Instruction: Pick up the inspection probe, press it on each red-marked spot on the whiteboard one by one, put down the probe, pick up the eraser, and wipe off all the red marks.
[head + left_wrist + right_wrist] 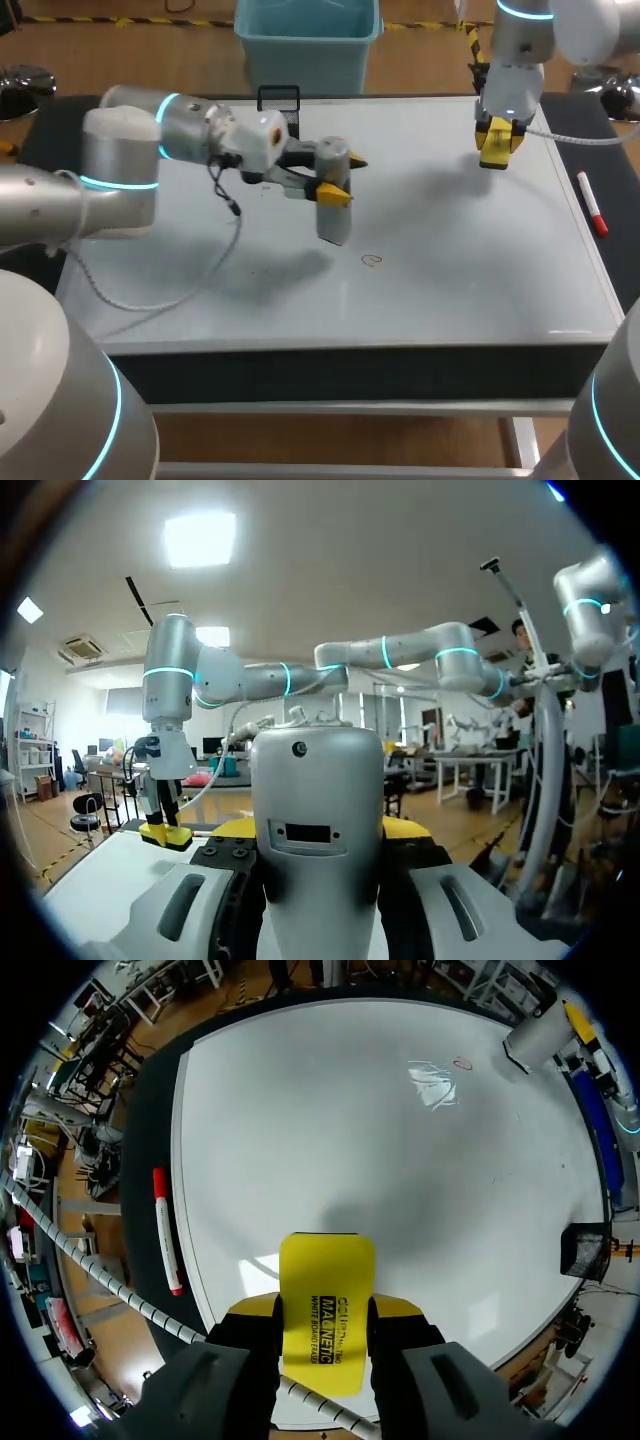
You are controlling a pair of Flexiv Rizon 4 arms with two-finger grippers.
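Head view: grips probe (333, 222) in left gripper (342, 182), fingers shut on its upper end, over whiteboard (450, 290) middle, lower end near small red mark (372, 261); cannot tell whether touching. Clamps yellow eraser (495, 155) in right gripper (498, 135), above far right corner. Shows red marker (592, 205) just off right edge, black holder (278, 98) at far edge.

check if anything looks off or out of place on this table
Nothing spilled or broken. One oddity: the right pincer already holds the yellow eraser above the whiteboard while the left pincer holds the probe near the one visible red mark. The red marker lies off the board, on the dark strip beside it.
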